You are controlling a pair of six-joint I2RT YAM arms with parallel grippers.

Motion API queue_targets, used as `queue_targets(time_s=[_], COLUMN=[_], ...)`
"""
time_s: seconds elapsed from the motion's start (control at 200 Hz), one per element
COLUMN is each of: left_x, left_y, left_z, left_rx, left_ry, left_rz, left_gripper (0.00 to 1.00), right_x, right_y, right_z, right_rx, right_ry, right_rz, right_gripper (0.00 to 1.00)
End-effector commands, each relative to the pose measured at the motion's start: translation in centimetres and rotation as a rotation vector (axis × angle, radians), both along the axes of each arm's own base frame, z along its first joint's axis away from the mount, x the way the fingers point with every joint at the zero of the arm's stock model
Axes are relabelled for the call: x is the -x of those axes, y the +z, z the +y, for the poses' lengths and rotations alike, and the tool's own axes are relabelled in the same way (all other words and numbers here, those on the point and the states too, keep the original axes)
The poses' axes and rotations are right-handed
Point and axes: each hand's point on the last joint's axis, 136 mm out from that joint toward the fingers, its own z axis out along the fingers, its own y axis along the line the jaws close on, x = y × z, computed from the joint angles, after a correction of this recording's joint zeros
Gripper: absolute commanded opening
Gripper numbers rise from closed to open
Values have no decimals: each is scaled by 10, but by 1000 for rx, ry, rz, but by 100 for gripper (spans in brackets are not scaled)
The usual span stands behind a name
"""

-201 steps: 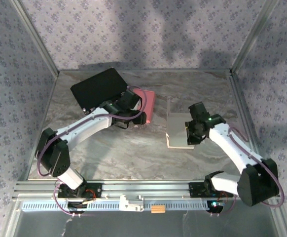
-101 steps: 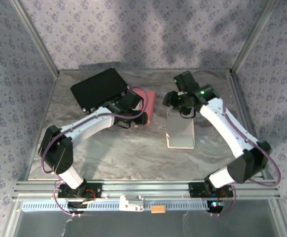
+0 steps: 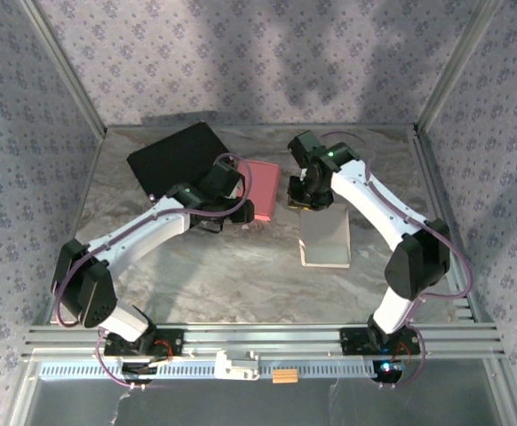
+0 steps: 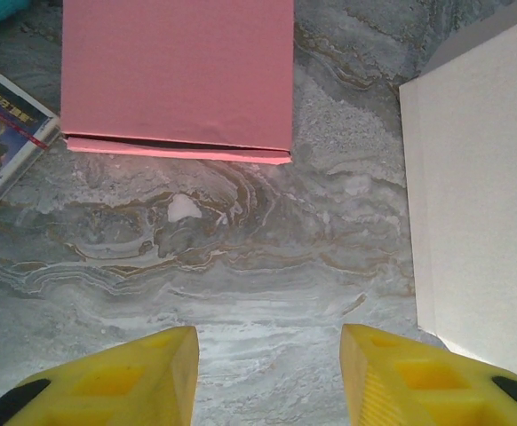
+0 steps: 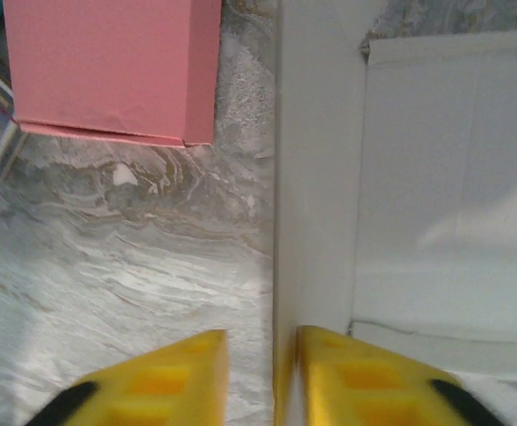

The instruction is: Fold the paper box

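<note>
The white paper box (image 3: 326, 238) lies partly folded right of the table's middle, with its left wall (image 5: 316, 186) standing upright. My right gripper (image 3: 305, 200) is at the box's far left corner. In the right wrist view that gripper (image 5: 260, 346) straddles the upright wall with narrowed jaws. The right finger rests against the wall, and a strip of table shows between the left finger and the wall. My left gripper (image 3: 239, 213) hovers open over bare table left of the box. Nothing is between its fingers (image 4: 267, 373), and the box's edge (image 4: 476, 204) lies to their right.
A closed pink box (image 3: 263, 186) sits just left of the paper box, also seen as the pink box (image 4: 178, 75) ahead of the left fingers. A black flat panel (image 3: 177, 158) lies at the back left. A printed card (image 4: 1, 133) lies beside the pink box. Patterned walls enclose the table.
The right arm swung from the paper box's near right side to its far left corner and narrowed its jaws around the upright wall. The left arm drew back slightly from the pink box.
</note>
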Motion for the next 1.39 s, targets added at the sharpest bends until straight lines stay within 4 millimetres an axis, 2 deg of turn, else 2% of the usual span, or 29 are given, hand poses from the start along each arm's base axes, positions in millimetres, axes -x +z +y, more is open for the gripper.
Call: queue_targets(time_s=[0.0, 0.09, 0.29, 0.32, 0.465, 0.51, 0.57, 0.69, 0.805, 0.984, 1.114, 1.264, 1.389], left_x=[5, 7, 13, 17, 24, 26, 30, 39, 48, 56, 57, 51, 42], left_y=[8, 9, 17, 15, 24, 26, 29, 30, 26, 25, 22, 17, 13], left_z=[11, 14, 23, 29, 44, 49, 55, 60, 71, 85, 86, 76, 65], left_rx=[-9, -12, -9, -25, 5, 9, 13, 30, -4, 11, 12, 30, 29], left_ry=[24, 25, 21, 24, 31, 30, 34, 14, -2, 3, -8, -47, -113], left_rz=[-11, -14, -26, -9, -11, -13, -12, 3, 29, 32, 30, 34, 16], left_gripper=[46, 46, 46, 46, 46, 46, 46, 46, 46, 46, 46, 48, 54], right_x=[-3, -6, -12, -11, 8, 10, -1, -9, -14, -20, -20, -23, -23], right_y=[10, 15, 28, 31, 35, 38, 41, 27, 13, 15, 10, 12, 17], right_z=[-1, -8, -31, -33, -45, -40, -29, -5, 14, 16, 20, 25, 19], right_rx=[-13, -3, -10, 2, 136, 130, 61, -47, -68, -47, -62, -116, -129], right_ry=[-65, -167, -566, -639, -1003, -1090, -1160, -1296, -1378, -1436, -1443, -1398, -1322], right_rz=[3, -16, -85, -97, -31, -17, -38, 66, 173, 183, 170, 143, 97], right_gripper=[10, 0, 0, 0, 0, 0, 0, 0, 0, 0, 0, 20, 32])
